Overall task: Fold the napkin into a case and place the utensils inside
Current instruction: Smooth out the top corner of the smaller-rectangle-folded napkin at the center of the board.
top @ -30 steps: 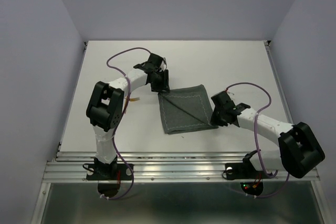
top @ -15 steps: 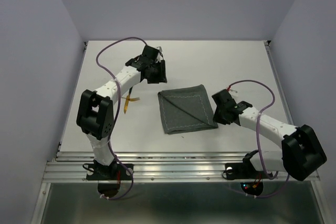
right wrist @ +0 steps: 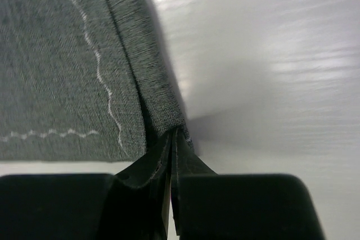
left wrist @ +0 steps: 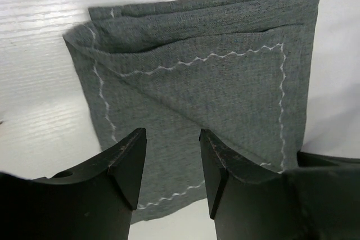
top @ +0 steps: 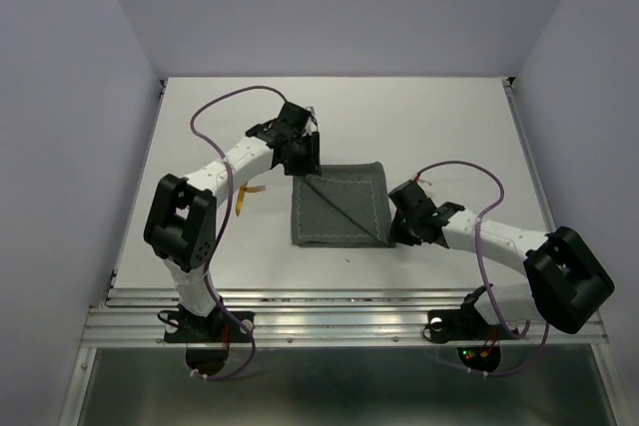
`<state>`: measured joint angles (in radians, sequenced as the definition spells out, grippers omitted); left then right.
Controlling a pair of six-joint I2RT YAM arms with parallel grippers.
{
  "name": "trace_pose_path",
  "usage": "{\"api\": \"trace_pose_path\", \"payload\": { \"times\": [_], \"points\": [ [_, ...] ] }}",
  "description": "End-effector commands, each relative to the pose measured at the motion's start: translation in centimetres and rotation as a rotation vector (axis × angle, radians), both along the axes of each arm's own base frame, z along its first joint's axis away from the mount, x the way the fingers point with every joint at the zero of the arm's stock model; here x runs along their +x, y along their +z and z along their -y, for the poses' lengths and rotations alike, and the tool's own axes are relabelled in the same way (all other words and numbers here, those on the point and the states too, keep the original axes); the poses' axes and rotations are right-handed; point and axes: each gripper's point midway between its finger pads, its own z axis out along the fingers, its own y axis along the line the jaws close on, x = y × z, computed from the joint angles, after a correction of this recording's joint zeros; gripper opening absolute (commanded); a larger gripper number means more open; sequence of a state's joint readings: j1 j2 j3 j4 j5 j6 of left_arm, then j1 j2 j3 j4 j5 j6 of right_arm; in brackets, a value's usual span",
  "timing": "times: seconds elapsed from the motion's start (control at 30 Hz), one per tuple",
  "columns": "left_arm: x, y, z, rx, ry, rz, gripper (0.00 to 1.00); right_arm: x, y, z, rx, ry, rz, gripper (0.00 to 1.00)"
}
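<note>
**Right wrist view: napkin corner in tool**

Item: napkin (right wrist: 50, 66), dark grey-green, folded, filling the left half; a pale zigzag stitched line (right wrist: 95, 63) runs beside its thick doubled edge.
Right tool (right wrist: 171, 153): black, jaws pressed together on the napkin's near corner.
Table (right wrist: 270, 54): white, glossy, to the right.

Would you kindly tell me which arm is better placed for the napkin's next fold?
Probably right: the right end effector is shut on the napkin's right edge; the left end effector hovers open over it, gripping nothing.

napkin (top: 337, 204): on table (top: 449, 117) | utensils (top: 248, 192): left of napkin, apart
</note>
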<state>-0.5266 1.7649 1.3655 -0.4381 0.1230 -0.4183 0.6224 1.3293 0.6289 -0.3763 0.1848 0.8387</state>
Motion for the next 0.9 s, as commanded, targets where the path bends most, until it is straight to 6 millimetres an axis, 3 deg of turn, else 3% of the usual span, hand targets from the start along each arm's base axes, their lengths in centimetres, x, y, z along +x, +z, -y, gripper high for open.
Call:
{"api": "trace_pose_path", "payload": {
  "times": [0.0,0.1,0.17,0.43,0.57,0.6,0.7,0.73,0.87],
  "points": [
    [-0.1,1.6,1.0,-0.015,-0.014,0.048,0.54,-1.8,0.3,-4.0,0.1,0.058,-0.021,0.04],
    [-0.2,1.9,1.4,-0.01,-0.02,0.056,0.54,-2.6,1.5,-6.4,0.143,0.106,-0.014,0.04],
    [-0.2,2.1,1.5,-0.01,-0.022,0.058,0.54,-2.8,2.1,-6.9,0.154,0.11,-0.013,0.04],
    [-2.1,2.4,0.3,0.006,-0.009,0.064,0.54,-0.8,5.7,-3.2,0.074,0.029,0.11,0.16],
    [-4.1,1.7,-0.1,0.013,-0.007,0.043,0.54,-0.3,5.6,-3.3,0.074,0.056,0.084,0.34],
    [-4.5,2.1,-0.2,0.001,0.001,0.049,0.54,-0.4,5.2,-3.5,0.071,0.073,0.069,0.48],
    [-5.4,2.0,-0.7,-0.011,0.014,0.046,0.54,-0.9,5.6,-5.6,0.172,0.142,0.06,0.71],
    [-5.6,1.9,-0.8,-0.012,0.014,0.043,0.54,-1.0,5.9,-6.5,0.222,0.162,0.061,0.73],
    [-6.5,1.2,-1.3,0.0,0.017,0.027,0.54,-2.0,4.0,-6.7,0.245,0.157,0.005,0.75]
  ]
}}
